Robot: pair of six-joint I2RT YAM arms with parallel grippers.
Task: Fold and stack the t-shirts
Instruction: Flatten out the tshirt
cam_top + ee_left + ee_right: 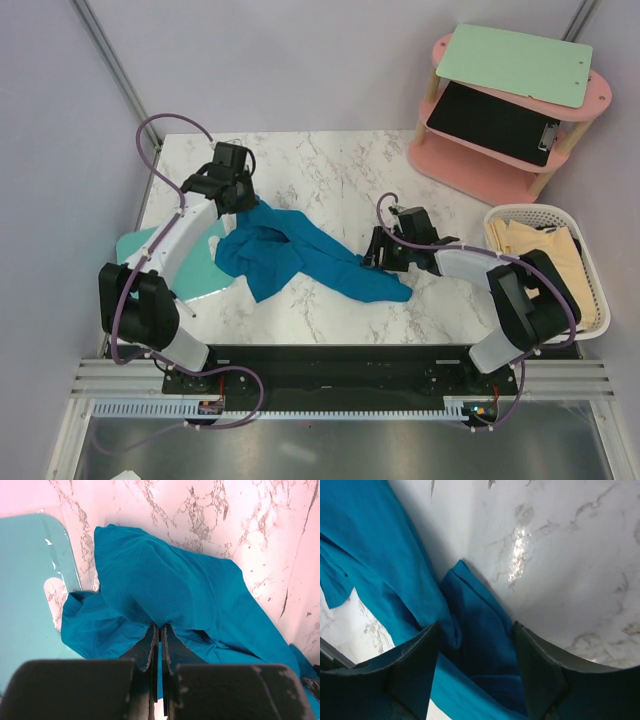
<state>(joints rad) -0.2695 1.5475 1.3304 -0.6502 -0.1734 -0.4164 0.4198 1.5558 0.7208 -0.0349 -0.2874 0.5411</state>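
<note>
A deep teal-blue t-shirt (290, 252) lies crumpled across the middle of the marble table. My left gripper (243, 200) is shut on the shirt's upper left edge; in the left wrist view the jaws (161, 628) pinch a fold of the cloth (170, 585). My right gripper (376, 262) is open, its fingers straddling the shirt's right end; that fold (475, 630) lies between the fingertips (476, 628) in the right wrist view. Pale cream-yellow shirts (535, 245) lie in the white basket at the right.
A white mesh basket (597, 300) stands at the table's right edge. A pink shelf (600, 100) at the back right carries a mint-green board (515, 62) and a black clipboard (490, 122). A teal board (205, 270) lies under the shirt's left side.
</note>
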